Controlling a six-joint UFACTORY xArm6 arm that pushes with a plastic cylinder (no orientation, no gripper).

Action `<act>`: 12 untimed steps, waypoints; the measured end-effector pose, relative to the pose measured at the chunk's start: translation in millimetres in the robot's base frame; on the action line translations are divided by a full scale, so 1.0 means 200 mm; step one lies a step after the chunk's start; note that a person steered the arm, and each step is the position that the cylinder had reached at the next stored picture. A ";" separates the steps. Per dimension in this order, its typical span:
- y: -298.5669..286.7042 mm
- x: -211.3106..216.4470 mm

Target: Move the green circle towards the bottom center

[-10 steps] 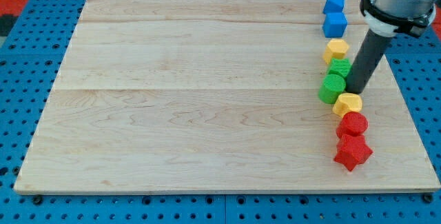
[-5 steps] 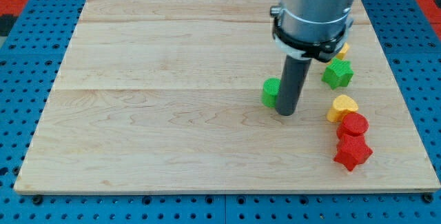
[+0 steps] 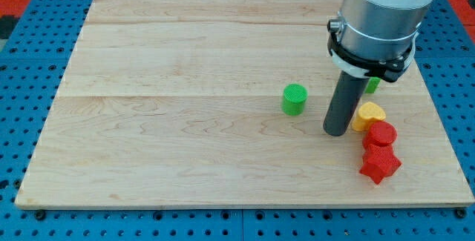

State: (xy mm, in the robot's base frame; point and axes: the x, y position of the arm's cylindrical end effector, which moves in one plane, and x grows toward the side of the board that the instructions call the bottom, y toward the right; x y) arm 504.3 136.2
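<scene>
green circle [image 3: 295,98] left of my tip [image 3: 336,132]; another green block [image 3: 372,84] mostly hidden; no pincer visible

This looks like a robotics lab bench: a pale wooden board [image 3: 185,107] lies on a blue perforated metal base plate [image 3: 22,85] with a regular hole grid, and a grey cylindrical robot arm [image 3: 378,18] stands over it.

My tip [image 3: 337,133] right of green circle [image 3: 295,99], apart.
</scene>
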 end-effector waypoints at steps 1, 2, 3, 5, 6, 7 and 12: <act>0.01 -0.37; 0.01 -0.40; -0.06 -0.40; -0.28 -0.39; -0.29 -0.38; -0.33 -0.38; -0.13 -0.33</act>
State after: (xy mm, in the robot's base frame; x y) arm 438.4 110.9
